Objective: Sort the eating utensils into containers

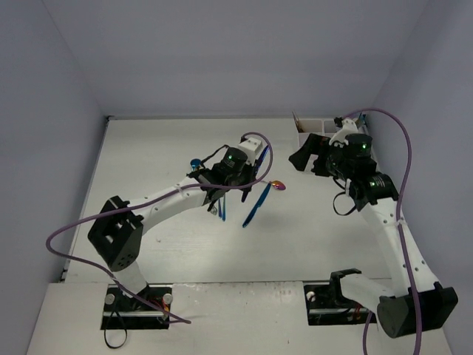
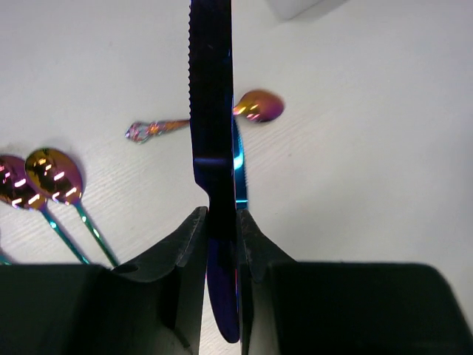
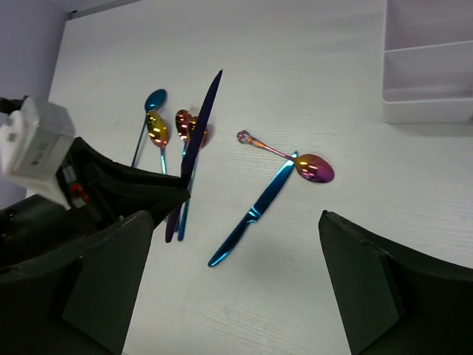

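Observation:
My left gripper [image 2: 220, 229] is shut on the handle of a dark purple knife [image 2: 211, 111] and holds it above the table; it also shows in the top view [image 1: 247, 174]. Below it lie a teal-blue knife [image 3: 255, 211] and a pink-gold spoon [image 3: 314, 168] with an ornate handle, touching near the spoon's bowl. Several more spoons [image 3: 157, 129] lie left of them. The white organizer tray [image 3: 429, 66] stands at the far right of the table [image 1: 314, 126]. My right gripper [image 3: 236, 274] is open and empty, raised above the table near the tray [image 1: 320, 180].
The left arm's black wrist and white camera housing [image 3: 37, 140] fill the left of the right wrist view. Purple cables [image 1: 399, 148] loop over both arms. Lavender walls [image 1: 52, 111] close the table on three sides.

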